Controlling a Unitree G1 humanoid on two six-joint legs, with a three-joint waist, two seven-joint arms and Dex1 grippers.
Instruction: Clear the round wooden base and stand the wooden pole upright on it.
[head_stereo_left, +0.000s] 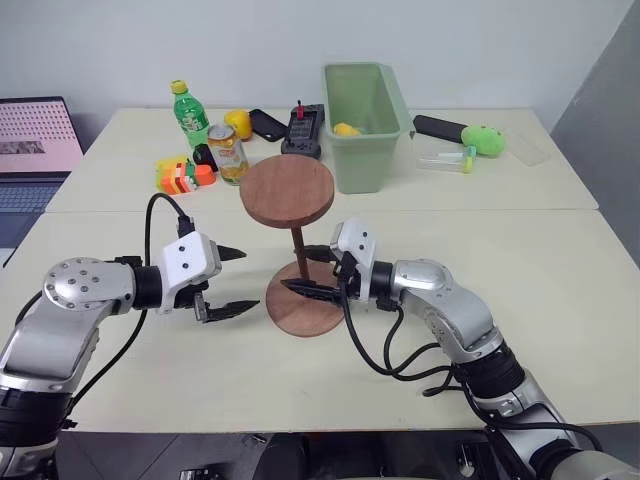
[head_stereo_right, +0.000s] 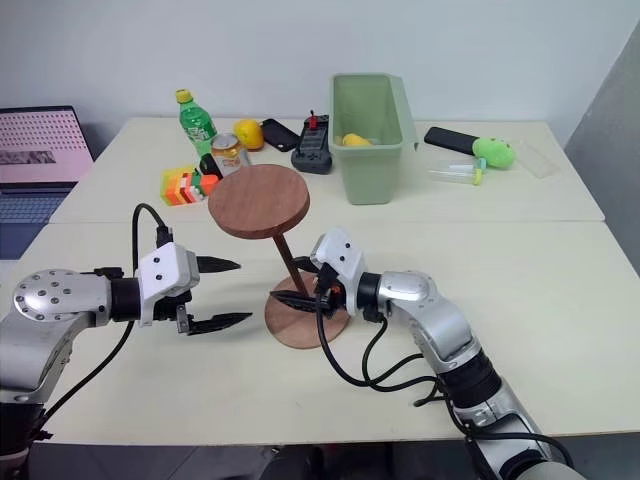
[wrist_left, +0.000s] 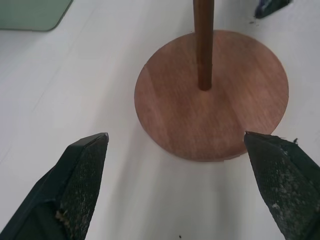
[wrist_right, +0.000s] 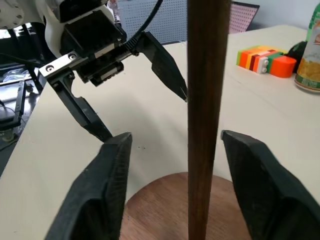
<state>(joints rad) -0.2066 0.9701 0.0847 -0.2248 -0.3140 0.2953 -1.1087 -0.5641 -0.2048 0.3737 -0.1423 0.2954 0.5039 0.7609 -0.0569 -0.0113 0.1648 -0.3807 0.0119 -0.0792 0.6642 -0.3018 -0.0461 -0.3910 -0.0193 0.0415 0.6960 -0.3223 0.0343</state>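
Jaws on the left gripper (head_stereo_left: 232, 282) stand apart, empty, just left of the flat round reddish-brown wooden base (head_stereo_left: 304, 299). Base is bare; thin dark wooden pole (head_stereo_left: 298, 249) stands in its centre hole, disc end up, leaning slightly. Right gripper (head_stereo_left: 317, 270) brackets the pole, fingers apart, no contact. Step: release. Next: back out sideways without nudging the pole.

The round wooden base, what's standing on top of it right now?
The wooden pole stands upright on the round wooden base, its fixed disc up top. The pole's foot covers the base's centre, so any hole there can't be seen.
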